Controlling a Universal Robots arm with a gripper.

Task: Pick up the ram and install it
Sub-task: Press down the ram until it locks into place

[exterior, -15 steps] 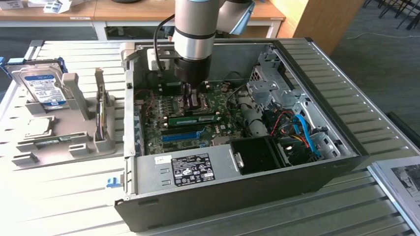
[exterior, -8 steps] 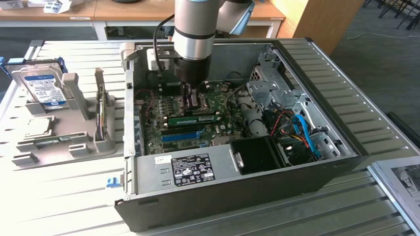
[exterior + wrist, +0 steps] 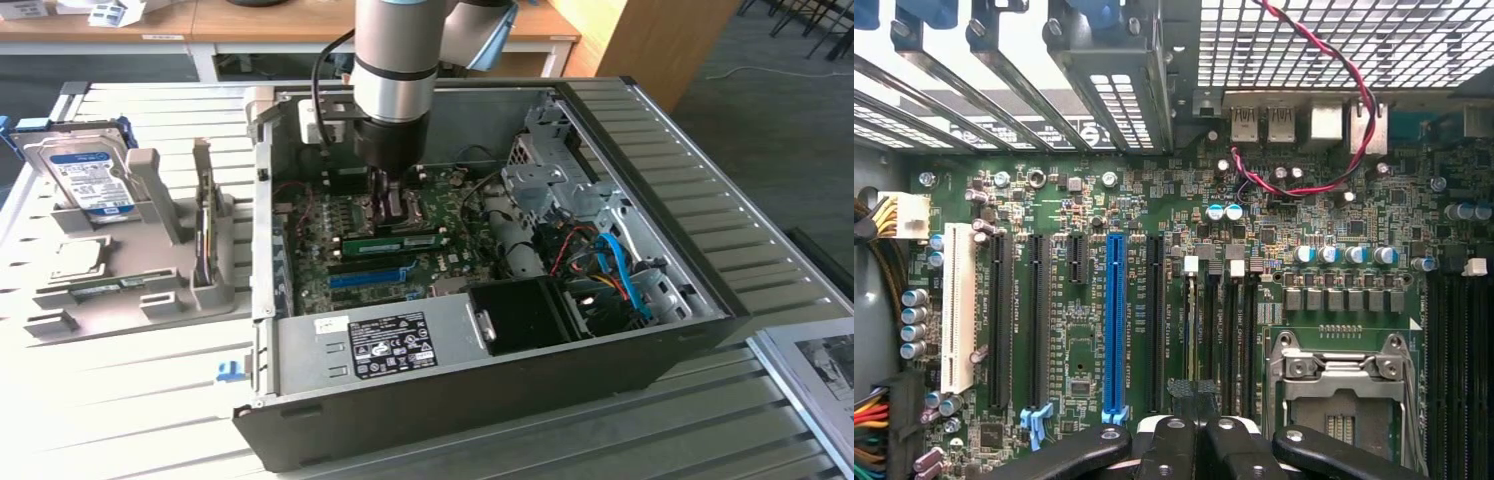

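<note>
The ram [image 3: 394, 243] shows in the exterior view as a green stick lying along the motherboard [image 3: 350, 290] inside the open computer case [image 3: 467, 400] on the table [image 3: 134, 400]. It sits between the blue expansion slot [image 3: 367, 278] and the processor socket, just beside the tool [image 3: 387, 205]. The tool reaches down into the case with its fingers [image 3: 1169, 445] drawn tight together. Whether they pinch the stick's top edge or merely stand above it cannot be told. In the wrist view the tool [image 3: 1199, 440] hangs over the black memory slots [image 3: 1214, 330], which run parallel to the blue slot [image 3: 1116, 320], with the socket [image 3: 1341, 385] alongside.

Seating seems to be the step in hand. It probably goes best with the stick kept square to its slot along its whole length. Pressure should come straight down and evenly, so that neither end rides up. The white latches [image 3: 1191, 265] at the slot ends should be free to swing. The twisted red-and-black wire [image 3: 1294, 185] lies apart from the slots and looks unlikely to interfere.
</note>
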